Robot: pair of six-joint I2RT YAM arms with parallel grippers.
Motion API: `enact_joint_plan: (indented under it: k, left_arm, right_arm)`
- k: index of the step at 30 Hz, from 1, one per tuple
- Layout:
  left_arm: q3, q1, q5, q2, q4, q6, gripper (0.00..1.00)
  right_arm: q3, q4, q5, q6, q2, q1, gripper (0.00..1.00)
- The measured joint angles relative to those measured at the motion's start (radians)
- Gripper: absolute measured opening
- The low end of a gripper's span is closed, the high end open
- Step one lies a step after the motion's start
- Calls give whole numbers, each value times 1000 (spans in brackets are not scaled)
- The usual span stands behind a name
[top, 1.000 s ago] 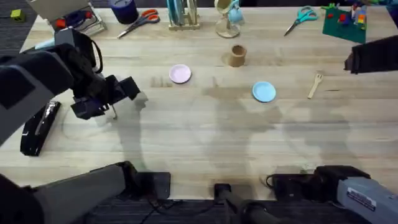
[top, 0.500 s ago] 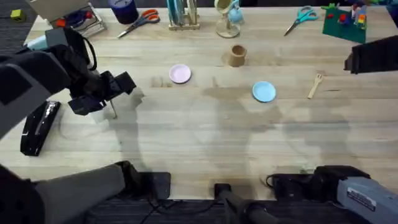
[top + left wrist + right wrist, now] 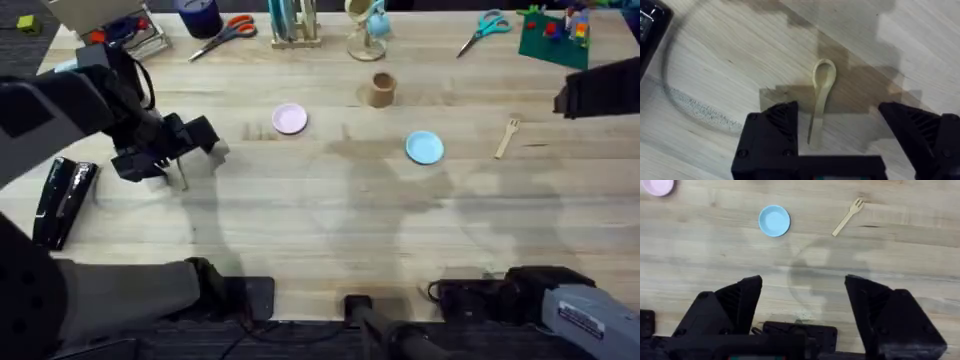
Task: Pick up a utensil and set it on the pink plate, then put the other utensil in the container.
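Spoon [image 3: 821, 97] lies flat between our left gripper's [image 3: 840, 131] spread fingers, untouched. Our right gripper [image 3: 802, 310] gapes too.

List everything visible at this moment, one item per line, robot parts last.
Spoon: 1, pale wood, flat on the table beneath the left gripper.
Fork: 1, pale wood, table right.
Pink plate: 1, centre left.
Blue plate: 1, light blue, centre right.
Cup: 1, tan, behind the plates.
Scissors: 2, orange and teal handles, far edge.
Stapler: 1, black, left edge.
Left gripper: black, open over the spoon.
Right gripper: black, open.
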Motion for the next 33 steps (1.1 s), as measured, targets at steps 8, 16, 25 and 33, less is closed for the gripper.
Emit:
enact_joint_plan:
  k: [8,16,25,33]
  left_arm:
    - [5,0,3,3,-8,0,945]
    - [17,-8,20,18,24,-1,53]
    - [34,-8,21,28,8,-1,48]
    - [164,-6,22,76,-157,1,41]
  right_arm:
    - [0,0,0,0,0,0,995]
    - [0,0,0,0,0,0,996]
    - [0,0,0,0,0,0,996]
    - [0,0,0,0,0,0,995]
